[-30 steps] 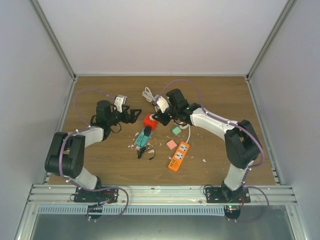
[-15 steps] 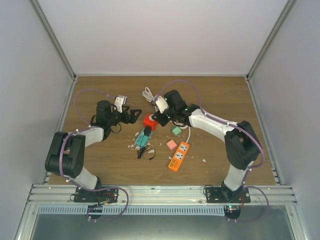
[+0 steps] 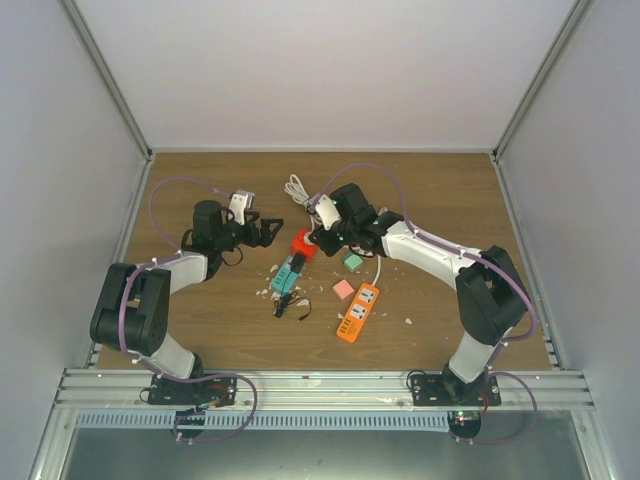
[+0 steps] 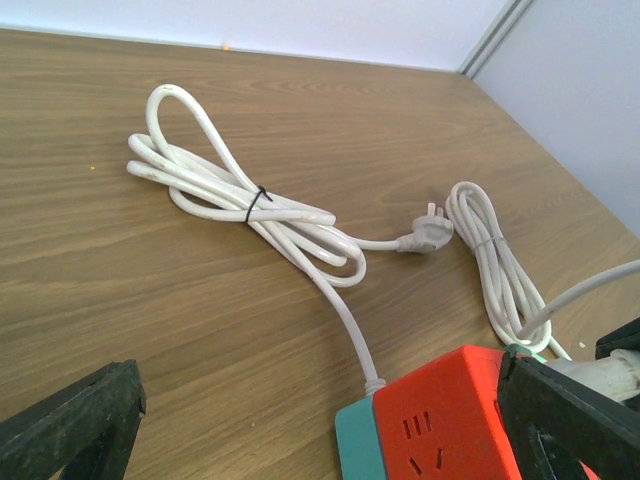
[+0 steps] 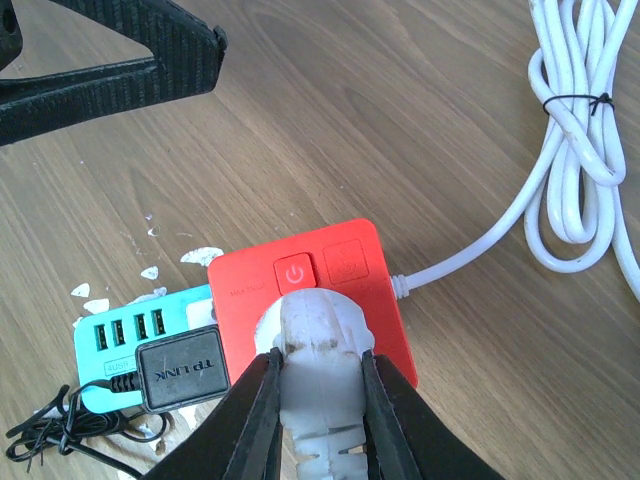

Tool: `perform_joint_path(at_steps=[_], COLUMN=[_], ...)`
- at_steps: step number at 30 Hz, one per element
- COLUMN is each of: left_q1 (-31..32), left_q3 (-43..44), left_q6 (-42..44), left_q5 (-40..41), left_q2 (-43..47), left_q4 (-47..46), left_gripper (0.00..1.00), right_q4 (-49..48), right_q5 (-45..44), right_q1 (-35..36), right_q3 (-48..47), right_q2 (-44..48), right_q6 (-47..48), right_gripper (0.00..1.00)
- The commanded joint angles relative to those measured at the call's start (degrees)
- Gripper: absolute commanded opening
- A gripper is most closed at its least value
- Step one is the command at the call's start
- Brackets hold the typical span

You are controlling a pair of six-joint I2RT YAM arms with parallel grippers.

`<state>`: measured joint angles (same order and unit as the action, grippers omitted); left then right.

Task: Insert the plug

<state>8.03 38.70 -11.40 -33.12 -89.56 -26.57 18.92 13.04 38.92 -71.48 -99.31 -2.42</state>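
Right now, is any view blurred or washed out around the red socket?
Right wrist: even light, red socket sharp, white plug very close and slightly soft. Left wrist: crisp, no glare. Top external: evenly lit, but the socket is small and detail coarse.

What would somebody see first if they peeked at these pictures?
Probably the bright red socket cube in the middle of the table, with the right gripper pinching a white plug right at its top. Next, the orange power strip lying nearer the front, and the left gripper wide open beside the cube.
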Motion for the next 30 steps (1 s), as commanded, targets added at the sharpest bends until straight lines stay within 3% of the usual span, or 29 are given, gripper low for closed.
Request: perform_joint_path(at_steps=[1, 16, 30], left_q1=[0.2, 0.1, 0.2], left_q3=[1.9, 2.8, 2.9], left_q6=[0.7, 0.8, 0.9], left_q5=[0.2, 0.2, 0.2], left_q2=[-1.0, -1.9, -2.2], left_q4=[-1.4, -0.9, -0.7], left_gripper=[0.99, 0.99, 0.99], right_q4=[1.1, 1.4, 5.6], right_q5=[-0.8, -0.9, -7.6], right_q1=[0.6, 2.5, 5.0], right_q3=[0.1, 0.1, 1.9], right_q2=[1.1, -3.5, -10.3], right_q6=[-0.2, -0.9, 0.0], right_gripper=[0.00, 0.01, 0.01])
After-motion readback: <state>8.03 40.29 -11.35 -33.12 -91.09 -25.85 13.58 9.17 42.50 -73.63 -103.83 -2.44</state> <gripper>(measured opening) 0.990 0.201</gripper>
